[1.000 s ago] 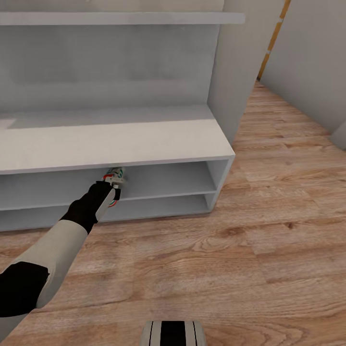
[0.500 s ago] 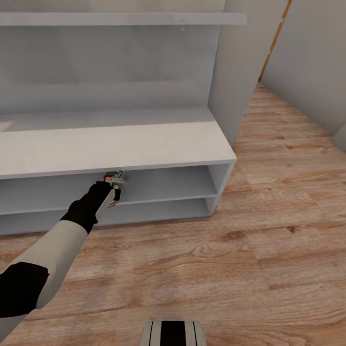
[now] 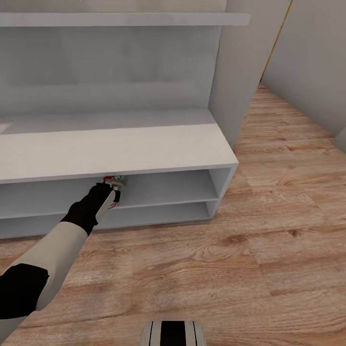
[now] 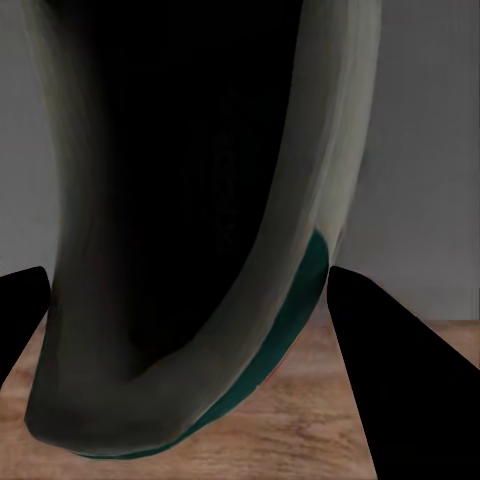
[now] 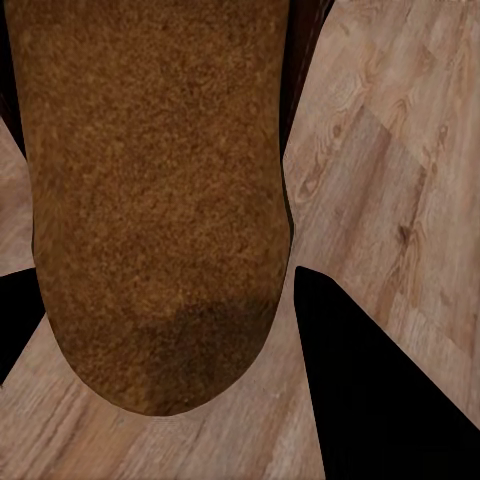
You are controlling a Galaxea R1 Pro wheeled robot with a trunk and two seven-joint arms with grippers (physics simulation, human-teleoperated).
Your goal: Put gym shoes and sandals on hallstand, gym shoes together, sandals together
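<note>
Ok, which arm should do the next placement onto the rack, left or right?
Left, probably. The left gripper already holds a gym shoe at the hallstand, at its upper shelf opening. The right gripper holds a sandal over the corridor floor, with no rack in its view.

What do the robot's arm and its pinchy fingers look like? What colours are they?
The left arm is a smooth, rounded tube in pale cream-grey, with black sections near the shoulder end and at the wrist. The left gripper is small and mostly black. In the wrist views its fingers and the right gripper's fingers look like plain black wedges. No cables or markings can be made out.
</note>
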